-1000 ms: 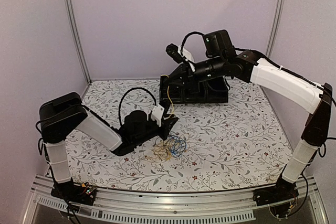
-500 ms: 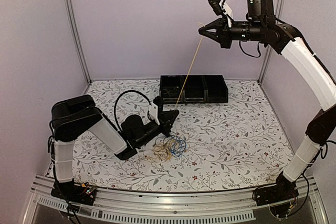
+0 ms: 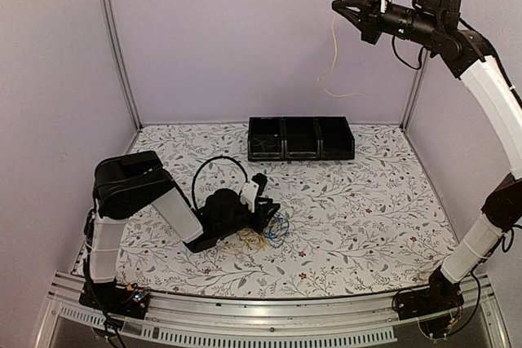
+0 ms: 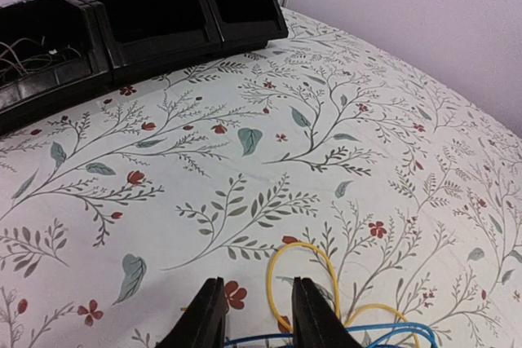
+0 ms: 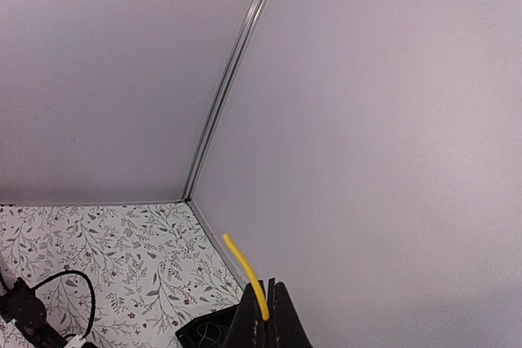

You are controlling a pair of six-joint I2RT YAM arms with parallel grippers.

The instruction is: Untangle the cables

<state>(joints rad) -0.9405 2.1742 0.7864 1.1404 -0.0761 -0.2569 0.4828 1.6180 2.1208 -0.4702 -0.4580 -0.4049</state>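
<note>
A tangle of thin cables (image 3: 272, 231), yellow, blue and whitish, lies on the floral table in front of the left arm. My left gripper (image 3: 270, 210) rests low at the pile's left edge. In the left wrist view it (image 4: 257, 315) is open, a yellow cable loop (image 4: 278, 283) curves by the right finger, and a blue cable (image 4: 383, 334) crosses below. My right gripper (image 3: 338, 7) is raised high at the upper right, shut on a yellow cable (image 3: 333, 46) that dangles free below it with a curled end. The right wrist view shows the shut gripper (image 5: 269, 303) pinching that cable (image 5: 245, 269).
A black three-compartment bin (image 3: 300, 138) stands at the back of the table, with thin wires in its left compartment (image 4: 33, 59). Purple walls and metal corner posts (image 3: 114, 38) close in the cell. The left arm's thick black cable (image 3: 214, 165) arches over its wrist.
The right arm rose from the bin to high at the upper right, pulling the yellow cable clear of the pile. The left gripper shifted lower against the pile.
</note>
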